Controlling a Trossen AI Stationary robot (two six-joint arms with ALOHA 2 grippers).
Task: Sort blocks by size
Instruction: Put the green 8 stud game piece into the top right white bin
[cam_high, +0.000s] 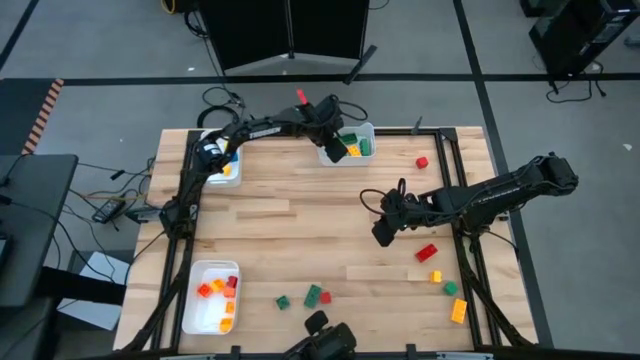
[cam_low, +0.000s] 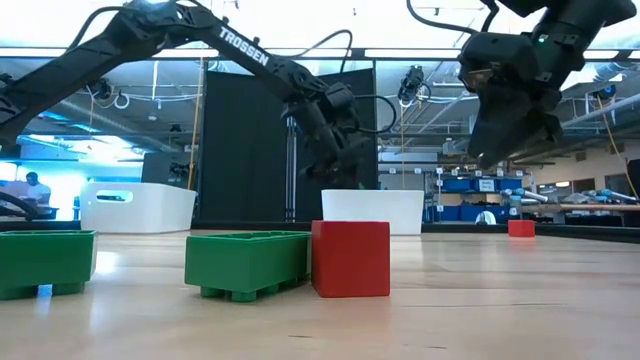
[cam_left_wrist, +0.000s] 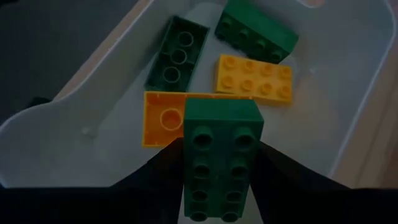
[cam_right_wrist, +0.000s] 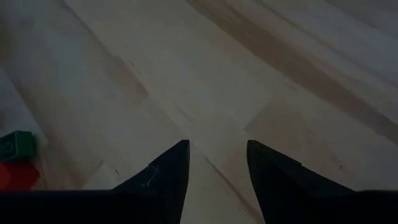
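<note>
Sort approx. half done: left gripper (cam_left_wrist: 221, 186), jaws clamped on a long green block (cam_left_wrist: 221, 155), hangs over far tray (cam_high: 366, 129) w/ 4 large blocks inside; right gripper (cam_right_wrist: 214, 168), jaws apart, empty; loose blocks (cam_high: 440, 280) remain on table (cam_high: 270, 230).

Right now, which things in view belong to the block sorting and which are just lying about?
Job:
- long green studded plastic brick, held by the left gripper over the far white rectangular tray
- loose red, orange and green bricks
- near-left white tray
- right gripper, open, empty

Lying about:
- cables beside the wooden table
</note>
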